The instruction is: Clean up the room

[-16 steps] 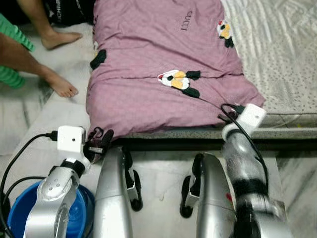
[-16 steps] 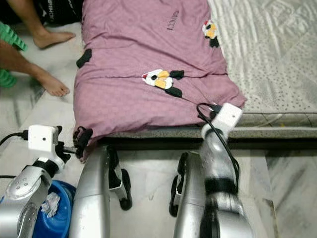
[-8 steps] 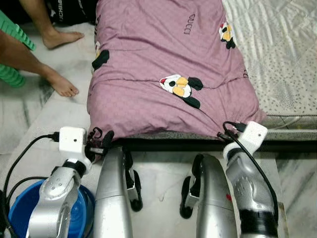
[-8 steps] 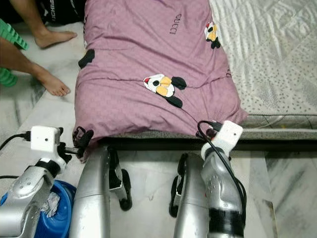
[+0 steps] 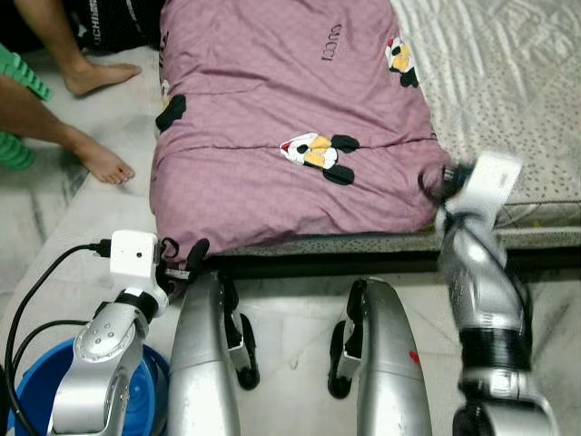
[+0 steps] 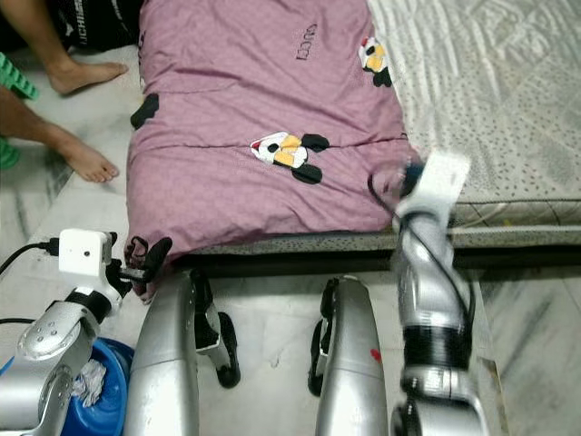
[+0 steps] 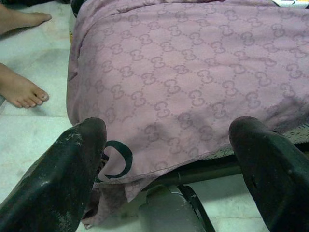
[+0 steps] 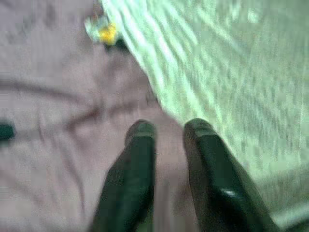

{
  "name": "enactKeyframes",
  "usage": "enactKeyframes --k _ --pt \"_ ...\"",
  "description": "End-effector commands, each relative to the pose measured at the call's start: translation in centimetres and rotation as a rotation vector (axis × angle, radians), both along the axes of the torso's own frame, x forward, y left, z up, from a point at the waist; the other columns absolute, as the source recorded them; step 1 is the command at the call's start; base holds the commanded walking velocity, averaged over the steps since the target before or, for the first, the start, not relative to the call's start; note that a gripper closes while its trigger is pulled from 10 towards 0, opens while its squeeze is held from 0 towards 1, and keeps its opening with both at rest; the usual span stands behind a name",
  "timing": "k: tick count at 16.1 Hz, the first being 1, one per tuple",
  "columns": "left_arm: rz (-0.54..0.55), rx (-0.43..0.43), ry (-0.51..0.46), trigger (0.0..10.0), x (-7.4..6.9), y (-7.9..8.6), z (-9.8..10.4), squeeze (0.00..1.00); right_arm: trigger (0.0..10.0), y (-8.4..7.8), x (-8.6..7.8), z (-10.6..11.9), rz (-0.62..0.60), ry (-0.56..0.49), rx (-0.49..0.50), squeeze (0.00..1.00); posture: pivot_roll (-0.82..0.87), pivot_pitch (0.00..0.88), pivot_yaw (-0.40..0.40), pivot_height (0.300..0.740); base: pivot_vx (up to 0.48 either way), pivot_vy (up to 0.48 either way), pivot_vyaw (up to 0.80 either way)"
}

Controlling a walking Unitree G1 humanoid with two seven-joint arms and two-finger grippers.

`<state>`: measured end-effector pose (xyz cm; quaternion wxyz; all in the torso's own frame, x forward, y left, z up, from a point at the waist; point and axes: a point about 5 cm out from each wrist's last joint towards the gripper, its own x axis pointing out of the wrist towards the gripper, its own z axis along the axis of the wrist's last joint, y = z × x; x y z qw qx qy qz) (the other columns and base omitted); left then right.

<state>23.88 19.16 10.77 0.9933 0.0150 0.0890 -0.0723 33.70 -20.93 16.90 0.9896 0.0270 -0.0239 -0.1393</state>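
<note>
Landmark: the pink quilt [image 5: 290,145], printed with cartoon penguins, folded and lying on the bed's patterned mattress [image 5: 508,100], its near-left corner drooping over the bed edge.
Left gripper [image 7: 169,159]: low at the quilt's hanging near-left corner, fingers spread wide apart, the corner between them but not clamped.
Right gripper [image 8: 166,159]: raised over the quilt's near-right corner, beside the bare mattress; its fingers are nearly together, a narrow gap between them, the corner held in it. This view is blurred.
Blue basin [image 6: 100,400]: on the floor below the quilt's left corner, by the left arm, with crumpled scraps in it.
Person: bare feet [image 5: 100,163] on the floor left of the quilt.
Progress: judged early to middling; the quilt looks folded but its corner hangs off, so tidying it onto the bed seems left to do.
</note>
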Motion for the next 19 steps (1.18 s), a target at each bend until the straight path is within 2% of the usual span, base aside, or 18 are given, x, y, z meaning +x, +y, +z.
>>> enactKeyframes --k 1,3,4,5,6,7,10,11,13,14,17,19 --pt "0.019 0.022 0.034 10.0 -0.5 0.6 -0.7 0.00 10.0 -0.2 -0.1 -0.8 -0.015 0.019 0.006 1.00 0.17 0.281 -0.007 0.572 0.000 0.000 0.00" --pt "0.013 0.019 0.031 10.0 -0.4 0.4 -0.6 0.00 10.0 1.0 1.4 0.0 0.049 -0.021 0.029 1.00 0.17 0.283 0.001 0.572 0.000 0.000 0.00" --pt "0.002 0.018 0.031 10.0 -0.5 0.3 -0.5 0.00 10.0 2.5 2.8 0.6 0.119 -0.043 0.025 1.00 0.18 0.291 0.008 0.572 0.000 0.000 0.00" --pt "0.000 0.018 0.031 10.0 -0.6 0.3 -0.5 0.00 10.0 2.8 2.9 0.7 0.130 -0.046 0.024 1.00 0.18 0.296 0.011 0.572 0.000 0.000 0.00" --pt "-0.012 0.014 0.030 10.0 -0.9 0.3 -0.4 0.00 10.0 4.0 3.8 0.9 0.173 -0.052 0.030 1.00 0.19 0.306 0.014 0.572 0.000 0.000 0.00" --pt "-0.023 0.010 0.032 10.0 -1.4 0.2 -0.2 0.00 10.0 5.2 4.5 0.6 0.212 -0.028 0.048 1.00 0.21 0.322 0.015 0.572 0.000 0.000 0.00" --pt "-0.031 0.004 0.052 10.0 -2.4 0.3 0.0 0.00 10.0 7.2 5.4 -0.8 0.271 0.027 0.068 1.00 0.25 0.363 0.017 0.572 0.000 0.000 0.00" --pt "-0.030 0.004 0.062 10.0 -2.7 0.4 -0.1 0.00 10.0 7.4 5.5 -1.3 0.271 0.052 0.076 1.00 0.25 0.376 0.018 0.572 0.000 0.000 0.00" --pt "-0.032 0.005 0.081 10.0 -3.6 0.4 -0.1 0.00 10.0 7.2 5.6 -2.5 0.248 0.113 0.119 1.00 0.27 0.397 0.020 0.572 0.000 0.000 0.00" --pt "-0.032 0.004 0.091 10.0 -4.0 0.4 -0.1 0.00 10.0 6.6 5.5 -3.4 0.209 0.165 0.131 1.00 0.27 0.404 0.021 0.572 0.000 0.000 0.00" --pt "-0.034 0.002 0.099 10.0 -3.9 0.3 -0.1 0.00 10.0 3.4 5.2 -3.9 0.030 0.202 0.142 1.00 0.26 0.404 0.020 0.572 0.000 0.000 0.00" --pt "-0.038 -0.001 0.102 10.0 -3.6 0.1 -0.3 0.00 10.0 1.6 4.9 -4.2 -0.042 0.214 0.158 1.00 0.24 0.393 0.019 0.572 0.000 0.000 0.00"
